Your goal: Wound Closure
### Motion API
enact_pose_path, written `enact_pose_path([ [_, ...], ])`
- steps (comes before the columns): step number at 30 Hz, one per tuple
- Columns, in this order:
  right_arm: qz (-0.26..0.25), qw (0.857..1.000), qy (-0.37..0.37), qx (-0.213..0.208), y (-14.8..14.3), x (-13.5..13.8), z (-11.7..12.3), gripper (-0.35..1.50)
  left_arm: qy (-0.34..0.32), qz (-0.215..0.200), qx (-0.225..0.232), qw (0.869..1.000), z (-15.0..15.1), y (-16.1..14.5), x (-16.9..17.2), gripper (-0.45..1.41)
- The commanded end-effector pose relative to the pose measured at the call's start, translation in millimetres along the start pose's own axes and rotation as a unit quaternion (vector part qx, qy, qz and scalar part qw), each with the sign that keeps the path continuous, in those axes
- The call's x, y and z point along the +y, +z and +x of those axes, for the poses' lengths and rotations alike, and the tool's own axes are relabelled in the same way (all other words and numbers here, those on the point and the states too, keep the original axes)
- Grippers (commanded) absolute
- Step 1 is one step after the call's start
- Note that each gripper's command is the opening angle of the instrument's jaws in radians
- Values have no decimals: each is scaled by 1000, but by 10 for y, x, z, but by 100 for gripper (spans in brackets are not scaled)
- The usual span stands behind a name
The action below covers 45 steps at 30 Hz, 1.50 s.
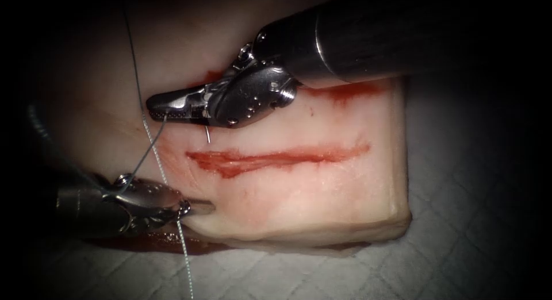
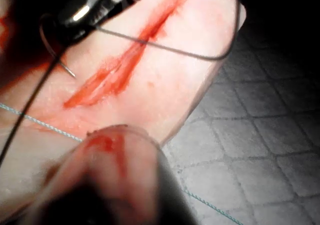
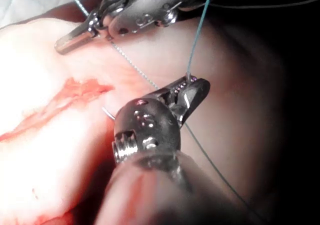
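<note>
Endoscope view — right tool (image 1: pixel 156 109) pinches needle (image 1: pixel 206 133), tip pointing down; left tool's (image 1: pixel 210 207) jaws pressed together.

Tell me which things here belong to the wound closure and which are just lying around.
Job:
right tool, shut on the needle and thread
left tool, jaws shut, holding nothing visible
tissue with its cut

Lying about:
red fluid on the tissue
quilted pad underneath

Quilted grey cloth (image 1: pixel 460 242) carries tissue (image 1: pixel 322 196) — thread (image 1: pixel 187 265) trails across cloth at tissue's near edge.
</note>
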Motion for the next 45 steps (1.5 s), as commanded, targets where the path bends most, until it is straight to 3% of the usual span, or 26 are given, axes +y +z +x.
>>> enact_pose_path([
  [1, 1, 1000, 2, -1, 9, 0, 6, -35, 0, 0, 0, 1000, 0, 7, -1, -45],
  [5, 26, 999, 23, 13, 6, 0, 6, -35, 0, 0, 0, 1000, 0, 8, -1, -45],
  [18, 27, 989, 144, 16, 5, 4, 11, -35, 1, 0, -1, 1000, 2, 9, -1, -45],
  [26, 45, 970, 236, 43, -4, 20, 17, -35, 1, 1, 0, 1000, 1, 6, 1, -45],
  [31, 101, 959, 253, 84, -12, 28, 14, -35, 2, 2, 1, 1000, 0, 3, 2, -45],
  [33, 157, 942, 276, 109, -14, 35, 12, -35, 2, 3, 2, 1000, 0, 2, 2, -45],
  [34, 157, 942, 276, 109, -14, 35, 12, -35, 2, 3, 2, 1000, 0, 2, 2, -45],
  [36, 193, 927, 294, 126, -13, 39, 11, -35, 2, 3, 2, 1000, -1, 1, 2, -45],
  [40, 201, 922, 310, 119, -14, 38, 13, -35, 5, 4, 3, 1000, -1, -1, 3, -45],
  [41, 202, 920, 314, 120, -16, 37, 16, -35, 20, 5, 4, 1000, -2, -2, 3, -10],
  [42, 202, 920, 314, 120, -16, 37, 16, -35, 20, 5, 4, 1000, -2, -2, 3, -10],
  [44, 201, 917, 324, 114, -17, 37, 18, -35, 21, 6, 5, 1000, -2, -6, 4, 34],
  [45, 202, 908, 353, 98, -17, 38, 22, -35, 38, 3, 16, 999, -1, -10, 5, 66],
])
